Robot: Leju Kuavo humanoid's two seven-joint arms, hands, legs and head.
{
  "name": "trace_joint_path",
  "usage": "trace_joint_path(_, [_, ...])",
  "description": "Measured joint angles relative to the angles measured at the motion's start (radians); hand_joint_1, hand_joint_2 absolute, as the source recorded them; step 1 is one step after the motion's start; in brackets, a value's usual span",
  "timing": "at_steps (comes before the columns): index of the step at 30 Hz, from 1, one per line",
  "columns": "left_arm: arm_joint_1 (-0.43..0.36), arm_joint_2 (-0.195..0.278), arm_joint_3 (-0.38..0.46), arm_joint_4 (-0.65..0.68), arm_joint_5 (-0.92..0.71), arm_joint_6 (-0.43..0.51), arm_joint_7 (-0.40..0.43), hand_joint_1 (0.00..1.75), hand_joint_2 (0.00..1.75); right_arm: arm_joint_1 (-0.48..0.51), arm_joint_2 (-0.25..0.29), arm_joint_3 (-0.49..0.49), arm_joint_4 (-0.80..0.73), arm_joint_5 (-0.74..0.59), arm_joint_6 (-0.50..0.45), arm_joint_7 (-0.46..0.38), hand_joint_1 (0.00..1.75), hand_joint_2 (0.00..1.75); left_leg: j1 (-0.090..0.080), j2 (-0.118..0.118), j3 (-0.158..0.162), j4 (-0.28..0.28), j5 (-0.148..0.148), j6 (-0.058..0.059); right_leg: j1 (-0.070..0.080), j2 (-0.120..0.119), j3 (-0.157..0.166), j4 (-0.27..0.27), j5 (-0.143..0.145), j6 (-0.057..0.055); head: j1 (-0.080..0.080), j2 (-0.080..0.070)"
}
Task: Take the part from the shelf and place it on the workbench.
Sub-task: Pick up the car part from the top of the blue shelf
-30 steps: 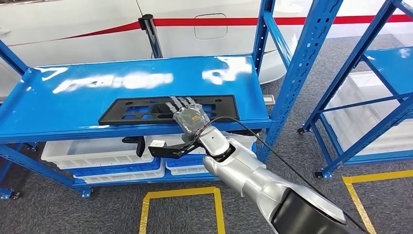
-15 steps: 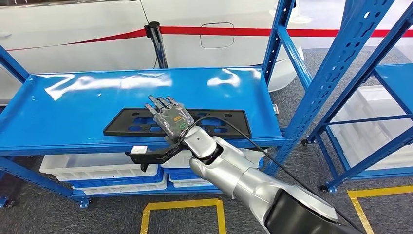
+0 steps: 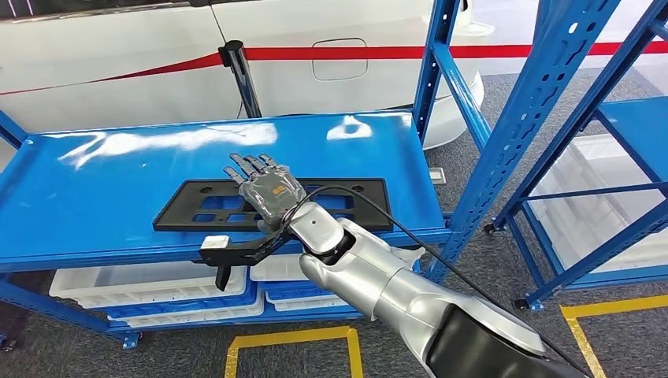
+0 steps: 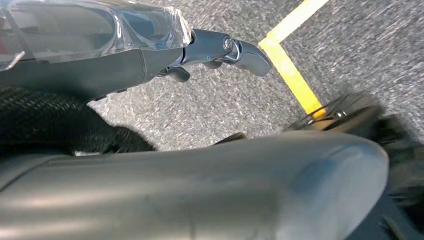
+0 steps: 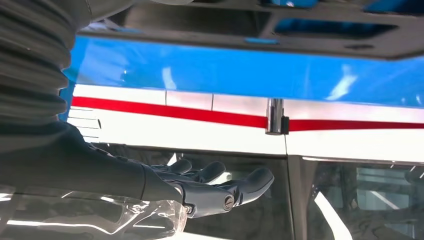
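Mid-frame, the right hand [image 3: 266, 187], fingers spread, hovers flat over the black part [image 3: 346, 206] near the shelf [image 3: 118, 185] front edge.

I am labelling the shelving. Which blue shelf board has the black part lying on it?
The top board of the near shelf, under the right hand, carries the black part; the lower board holds white bins.
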Motion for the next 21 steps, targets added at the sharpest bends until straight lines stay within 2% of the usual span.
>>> trace_joint_path(1, [0.000, 0.000, -0.001, 0.000, 0.001, -0.001, 0.000, 0.00, 0.00, -0.001, 0.000, 0.000, -0.002, -0.002, 0.004, 0.000, 0.00, 1.75, -0.003, 0.001, 0.014, -0.037, 0.013, 0.006, 0.001, 0.001, 0.000, 0.000, -0.002, 0.005, 0.000, 0.000])
trace_joint_path(2, [0.001, 0.000, -0.001, 0.000, 0.003, -0.001, 0.000, 0.00, 0.00, -0.001, 0.000, 0.000, -0.002, -0.006, 0.010, -0.001, 0.00, 1.75, -0.006, 0.001, 0.018, -0.049, 0.012, 0.012, 0.003, 0.002, -0.002, 0.001, -0.004, 0.010, 0.000, 0.000])
trace_joint_path(3, [0.001, 0.000, -0.002, 0.000, 0.005, -0.002, 0.000, 0.00, 0.00, -0.001, 0.000, 0.001, -0.003, -0.010, 0.019, -0.001, 0.00, 1.75, -0.007, 0.000, 0.018, -0.050, 0.014, 0.013, 0.005, 0.002, -0.004, 0.002, -0.006, 0.008, 0.000, 0.000])
trace_joint_path(6, [0.001, -0.001, -0.003, 0.000, 0.011, -0.004, 0.001, 0.00, 0.00, 0.000, 0.000, 0.005, -0.006, -0.022, 0.044, -0.006, 0.00, 1.75, -0.005, -0.005, 0.016, -0.051, 0.025, 0.010, 0.008, 0.001, -0.006, 0.004, -0.006, -0.019, 0.001, 0.000])
trace_joint_path(8, [0.000, -0.001, -0.004, 0.000, 0.012, -0.005, 0.001, 0.00, 0.00, 0.000, 0.000, 0.010, -0.008, -0.029, 0.055, -0.013, 0.00, 1.75, -0.007, -0.006, 0.016, -0.051, 0.024, 0.015, 0.008, 0.001, -0.004, -0.002, -0.004, -0.021, 0.001, 0.000])
trace_joint_path(11, [0.000, -0.001, -0.004, 0.000, 0.012, -0.006, 0.001, 0.00, 0.00, 0.000, 0.000, 0.015, -0.010, -0.037, 0.067, -0.018, 0.00, 1.75, -0.008, -0.006, 0.016, -0.051, 0.023, 0.020, 0.007, 0.001, -0.001, -0.008, -0.001, -0.014, 0.001, 0.000])
trace_joint_path(14, [0.000, -0.001, -0.004, 0.000, 0.012, -0.008, 0.001, 0.00, 0.00, 0.000, 0.000, 0.019, -0.010, -0.039, 0.070, -0.018, 0.00, 1.75, -0.010, -0.006, 0.016, -0.050, 0.022, 0.024, 0.004, 0.001, 0.001, -0.012, 0.000, 0.009, 0.001, 0.000])
trace_joint_path(16, [0.000, -0.001, -0.004, 0.000, 0.012, -0.008, 0.001, 0.00, 0.00, 0.000, 0.000, 0.022, -0.010, -0.039, 0.070, -0.018, 0.00, 1.75, -0.011, -0.006, 0.016, -0.050, 0.022, 0.024, 0.003, 0.001, 0.002, -0.013, 0.000, 0.019, 0.001, 0.000])
trace_joint_path(21, [0.000, -0.001, -0.004, 0.000, 0.016, -0.008, 0.001, 0.00, 0.00, 0.000, 0.000, 0.025, -0.010, -0.041, 0.074, -0.018, 0.00, 1.75, -0.008, -0.005, 0.016, -0.050, 0.022, 0.024, 0.004, 0.001, 0.001, -0.013, 0.000, 0.020, 0.001, 0.000])
